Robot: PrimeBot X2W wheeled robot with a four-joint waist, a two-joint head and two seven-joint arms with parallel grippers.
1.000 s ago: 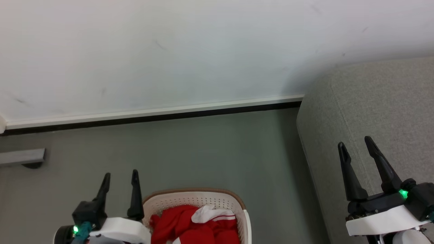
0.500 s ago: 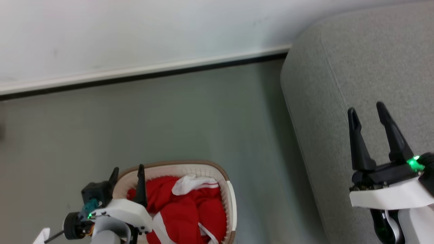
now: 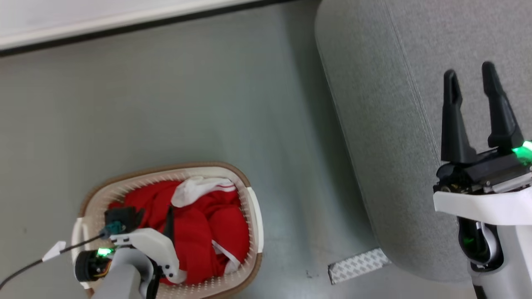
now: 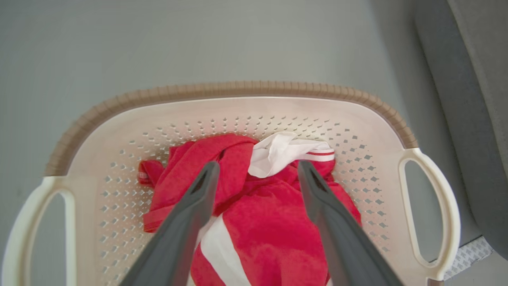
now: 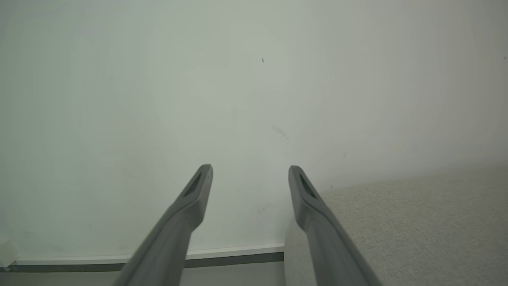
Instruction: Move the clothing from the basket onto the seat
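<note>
The cream basket [image 3: 166,169] with its brown rim stands on the floor at the lower left, holding the crumpled red clothing [image 3: 199,232] with a white sleeve on top. My left gripper [image 3: 149,216] hangs open just above the clothing, pointing down into the basket. In the left wrist view the open left gripper [image 4: 257,167] straddles the white sleeve of the clothing [image 4: 274,226] inside the basket [image 4: 238,90], apart from the fabric. My right gripper [image 3: 469,72] is open and empty over the grey sofa seat [image 3: 374,124]. The right wrist view has that gripper [image 5: 250,169] facing the wall, with the seat [image 5: 397,222] at the lower right.
Grey floor [image 3: 187,104] lies between the basket and the sofa. A white baseboard [image 3: 124,18] runs along the wall at the top. A patterned strip [image 3: 359,265] lies on the floor by the sofa's near corner. A black cable [image 3: 25,270] trails from my left wrist.
The head camera has tilted down, so basket and sofa sit higher in view. My left gripper has swung from beside the basket to over the clothing. Both grippers stay open.
</note>
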